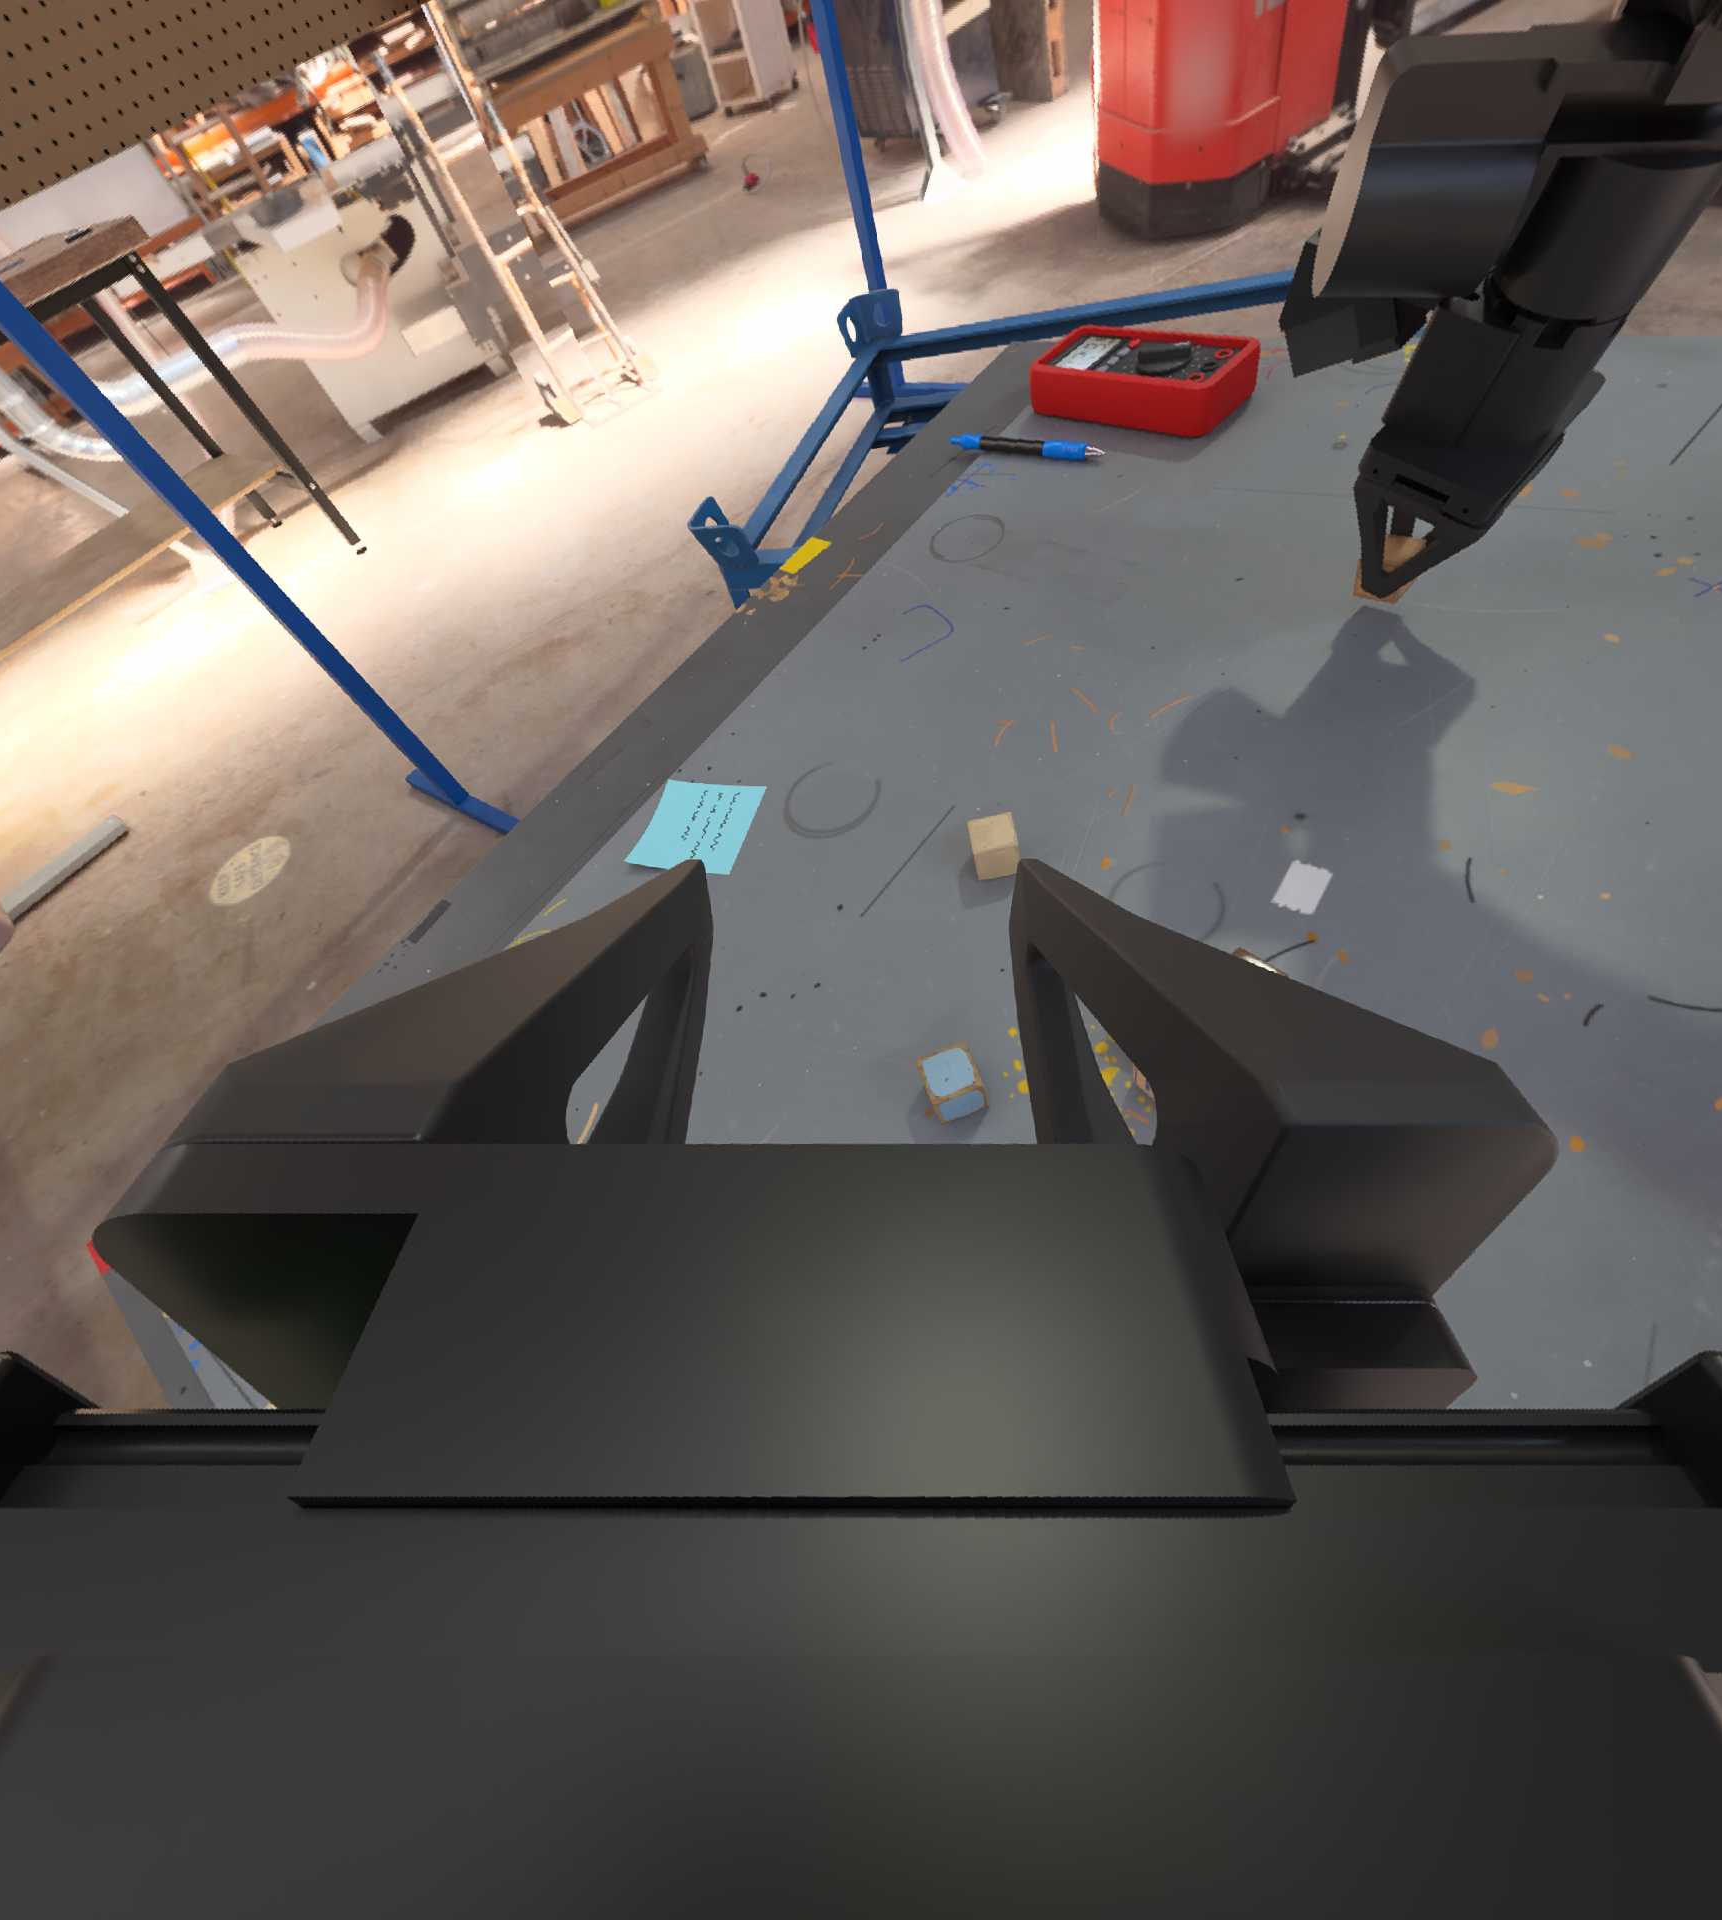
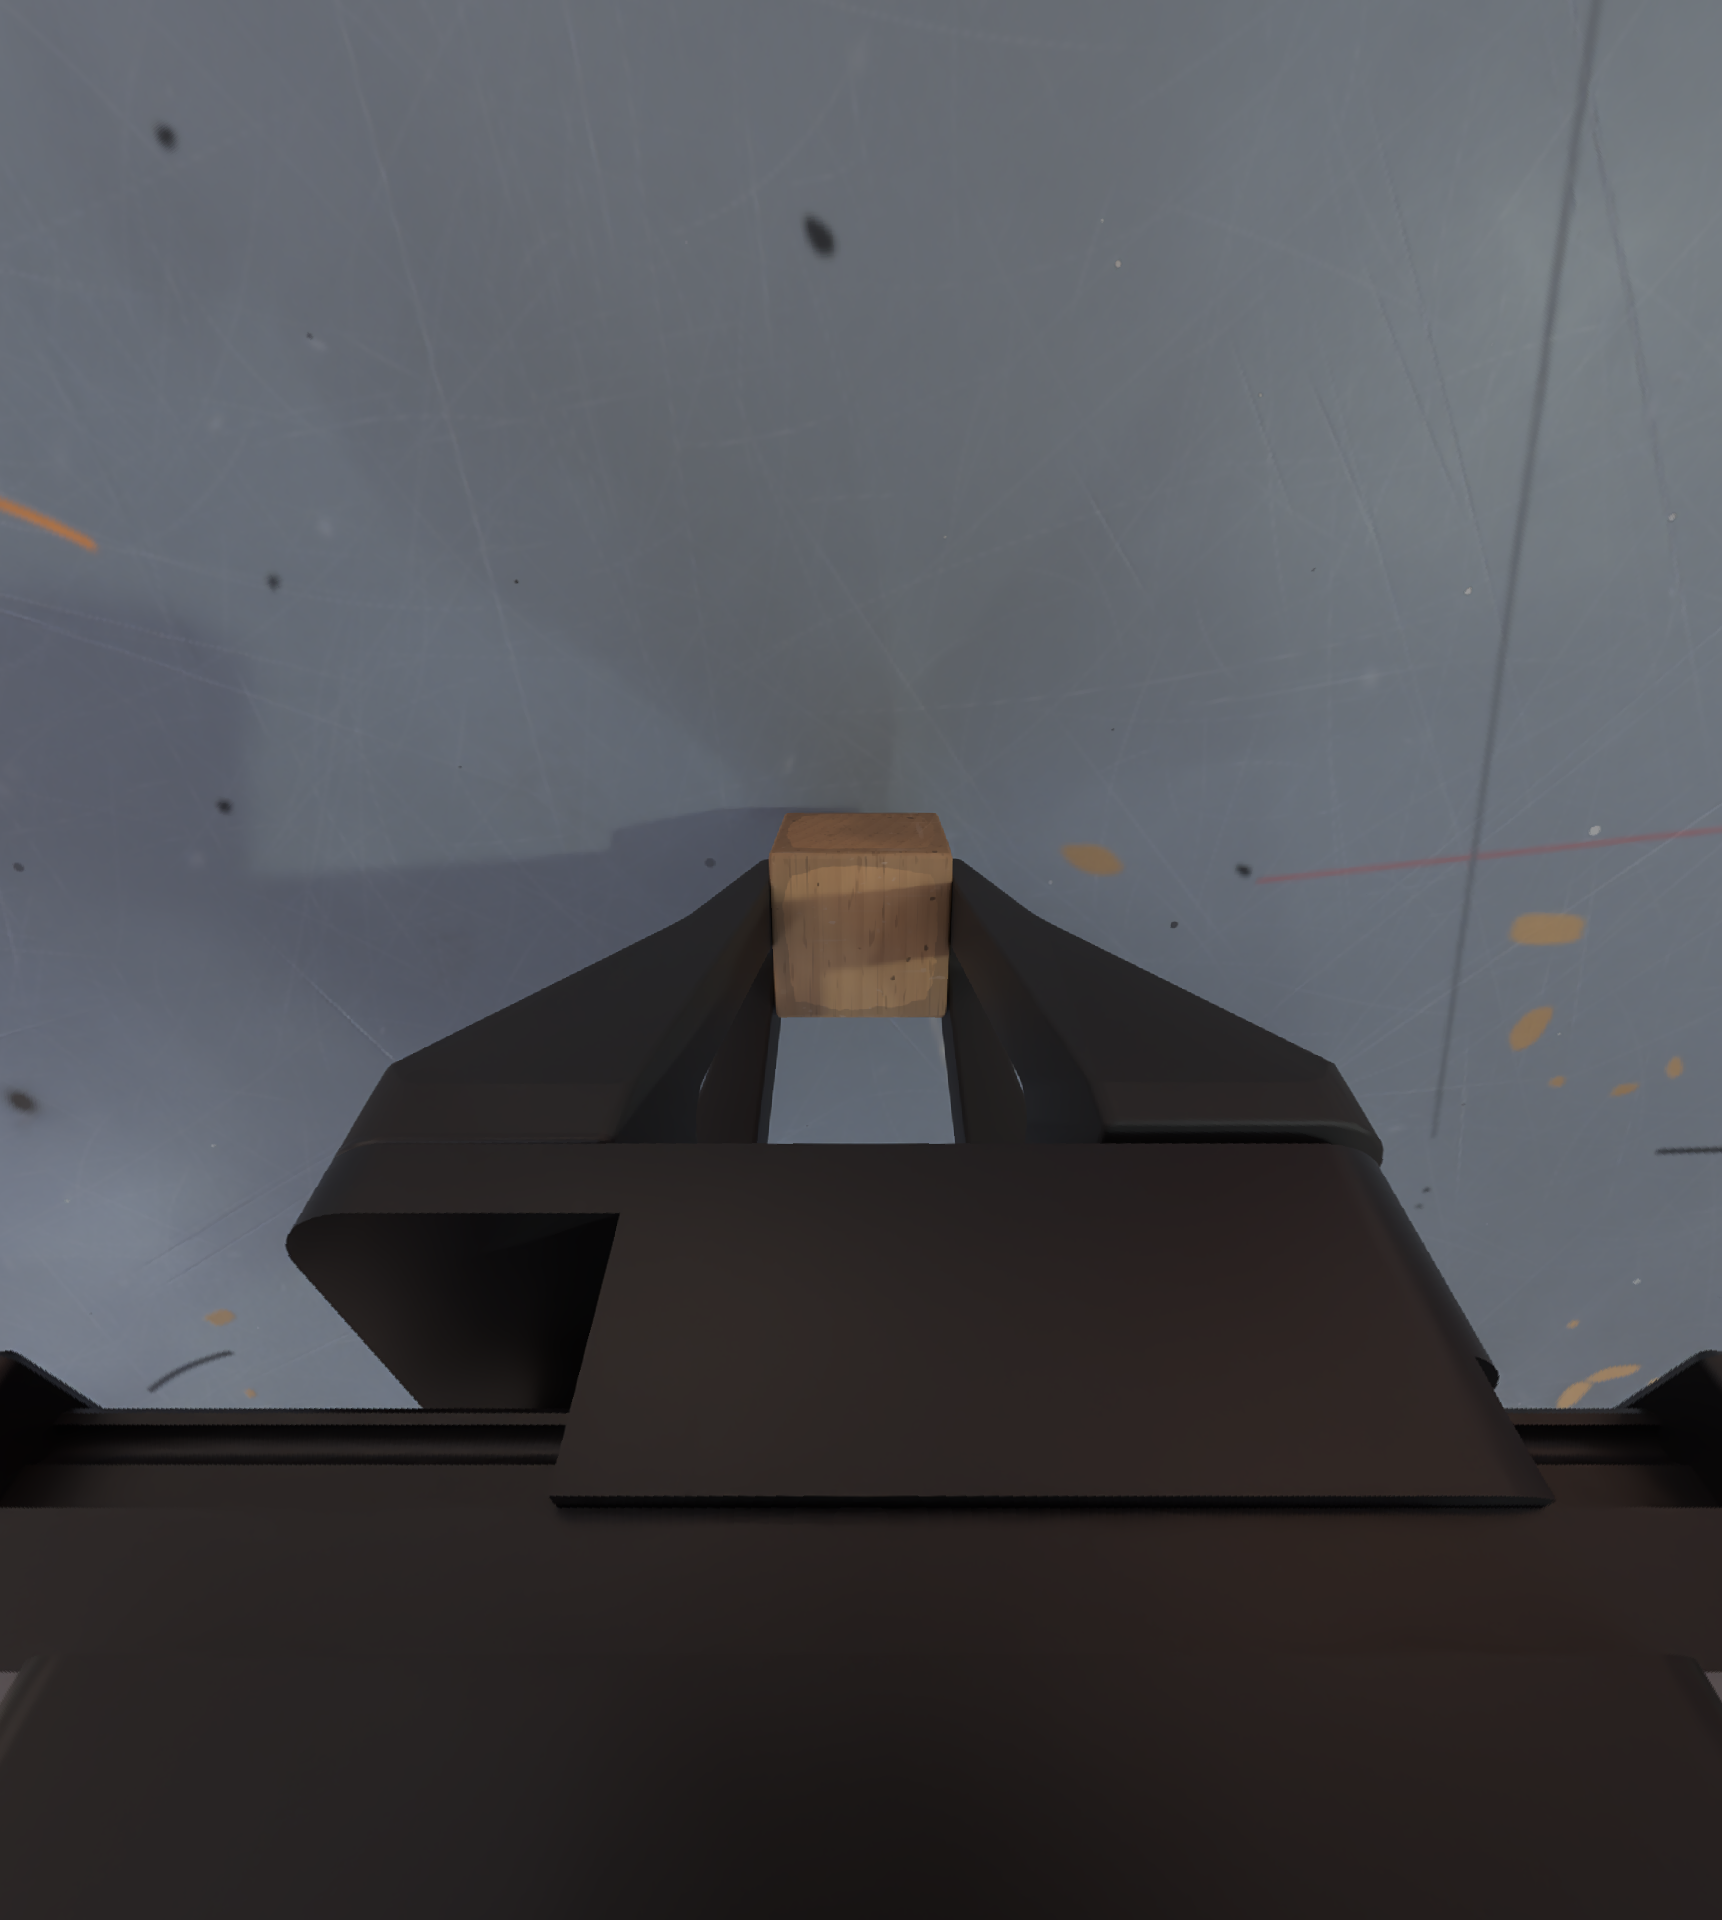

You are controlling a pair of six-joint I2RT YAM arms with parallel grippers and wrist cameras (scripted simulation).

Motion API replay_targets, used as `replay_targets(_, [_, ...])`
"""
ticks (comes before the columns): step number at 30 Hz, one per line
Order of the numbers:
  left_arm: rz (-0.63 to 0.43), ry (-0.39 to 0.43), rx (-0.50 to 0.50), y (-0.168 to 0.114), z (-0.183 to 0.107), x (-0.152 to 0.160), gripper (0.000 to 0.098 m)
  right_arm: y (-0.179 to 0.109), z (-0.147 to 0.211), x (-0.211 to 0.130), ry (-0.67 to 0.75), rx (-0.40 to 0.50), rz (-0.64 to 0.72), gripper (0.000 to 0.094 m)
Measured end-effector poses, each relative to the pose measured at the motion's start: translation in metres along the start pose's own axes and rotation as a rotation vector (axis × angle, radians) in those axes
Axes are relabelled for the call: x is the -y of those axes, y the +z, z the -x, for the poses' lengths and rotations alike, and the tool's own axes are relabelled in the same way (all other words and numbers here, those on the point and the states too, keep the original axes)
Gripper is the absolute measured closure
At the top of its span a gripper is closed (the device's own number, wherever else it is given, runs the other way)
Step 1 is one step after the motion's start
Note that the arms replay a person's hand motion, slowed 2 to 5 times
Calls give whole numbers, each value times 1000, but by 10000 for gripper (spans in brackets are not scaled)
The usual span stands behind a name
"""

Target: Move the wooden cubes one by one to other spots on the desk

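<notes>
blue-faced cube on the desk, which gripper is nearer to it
Left. The left gripper hangs open over the blue-faced cube, which shows between its fingers. The right gripper is far across the desk, shut on a plain wooden cube.

L wrist cam sits high, looking down and far across the bench w/ workshop beyond. R wrist cam hangs close over bench, facing down. Shared: brown cube, surrounding bench patch.
</notes>
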State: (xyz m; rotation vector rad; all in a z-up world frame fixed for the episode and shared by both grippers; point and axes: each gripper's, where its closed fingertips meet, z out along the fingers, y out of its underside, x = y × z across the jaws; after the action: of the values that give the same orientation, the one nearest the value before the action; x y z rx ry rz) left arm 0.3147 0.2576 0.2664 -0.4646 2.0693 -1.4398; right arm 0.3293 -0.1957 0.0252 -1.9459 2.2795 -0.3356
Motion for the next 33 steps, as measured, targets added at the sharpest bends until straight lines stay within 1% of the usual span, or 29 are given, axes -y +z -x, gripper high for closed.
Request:
replay_targets(12, [25,30,-3,5,-4,-3,486,10,-7,-4,14,9,12,690])
replay_targets(19, [35,37,-5,7,-5,-5,485,12,-8,-4,12,19,-11,690])
replay_targets(25, [38,35,-7,7,-5,-6,482,9,-6,-1,1,17,-40,580])
replay_targets(28, [38,35,-6,7,-5,-6,480,4,-6,2,-23,-10,-77,523])
replay_targets(30, [36,33,-4,6,-4,-6,480,-4,-6,7,-44,-41,-131,509])
replay_targets(33, [30,31,4,4,-2,-5,479,-22,-5,18,-83,-102,-249,499])
